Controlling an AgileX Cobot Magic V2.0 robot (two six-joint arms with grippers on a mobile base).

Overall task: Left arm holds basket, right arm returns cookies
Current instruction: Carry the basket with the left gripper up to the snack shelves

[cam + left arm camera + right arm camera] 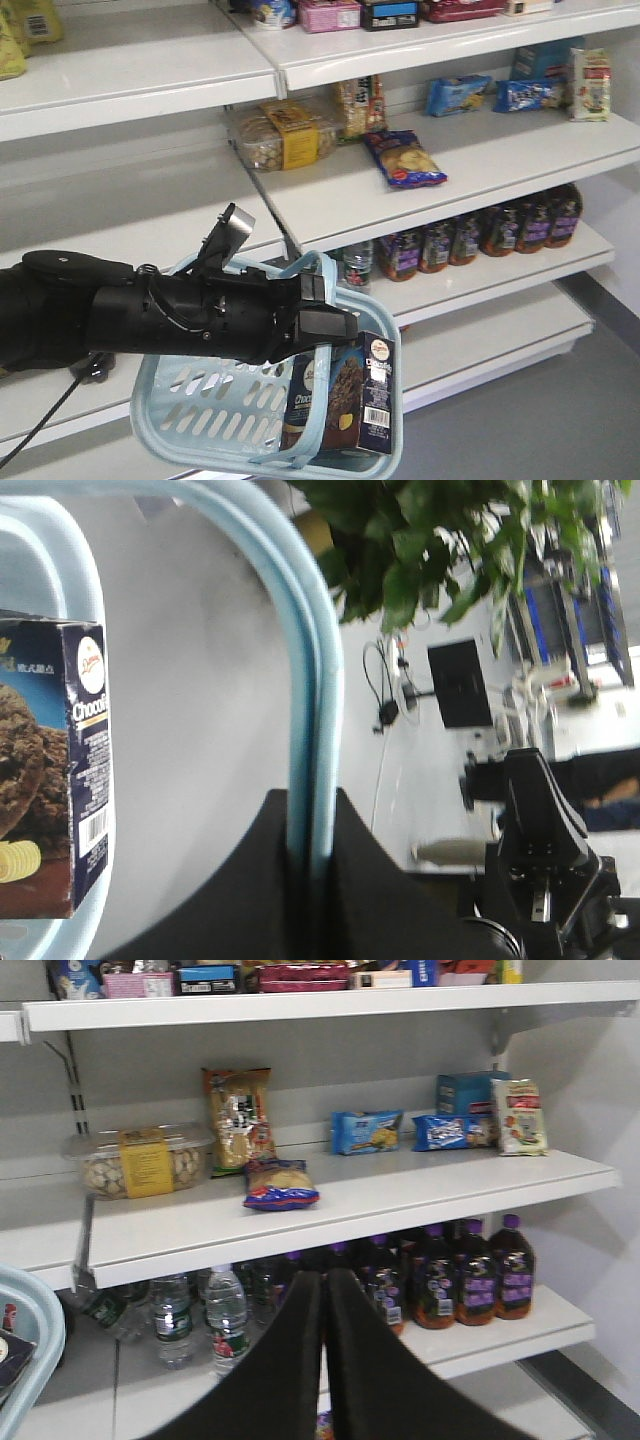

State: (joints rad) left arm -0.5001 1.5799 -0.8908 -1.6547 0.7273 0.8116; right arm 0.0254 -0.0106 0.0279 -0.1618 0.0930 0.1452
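One end effector (322, 308), left, grips basket (165, 385) above cookies (340, 402).

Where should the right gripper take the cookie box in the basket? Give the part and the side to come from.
Likely its upper end, from above on the barcode side. The cookie box stands upright at one end of the basket, top above the rim; the left gripper and handle crowd its other side. The right gripper is shut, so open first.
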